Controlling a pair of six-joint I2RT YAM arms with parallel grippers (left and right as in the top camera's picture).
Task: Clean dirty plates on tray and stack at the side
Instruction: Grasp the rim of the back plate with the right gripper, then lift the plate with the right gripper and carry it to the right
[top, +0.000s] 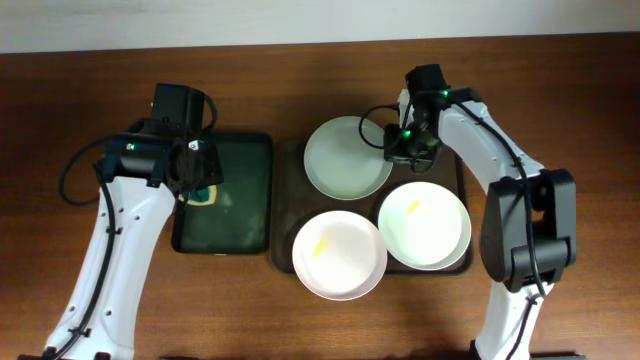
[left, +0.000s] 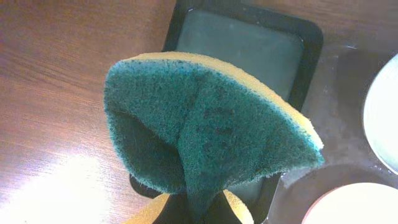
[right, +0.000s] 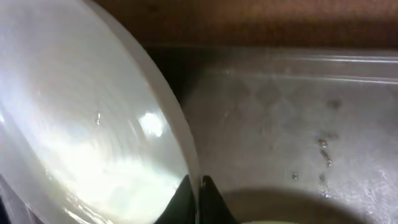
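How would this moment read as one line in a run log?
left pincer: holding sponge above green tray | right pincer: pinching rim of back plate | brown tray: two smeared plates waiting

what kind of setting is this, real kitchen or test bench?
Probably a lab bench dishwashing mock-up, not a kitchen: bare wooden table, three white plates on a brown tray, a scrub sponge above a dark green tray. No sink visible.
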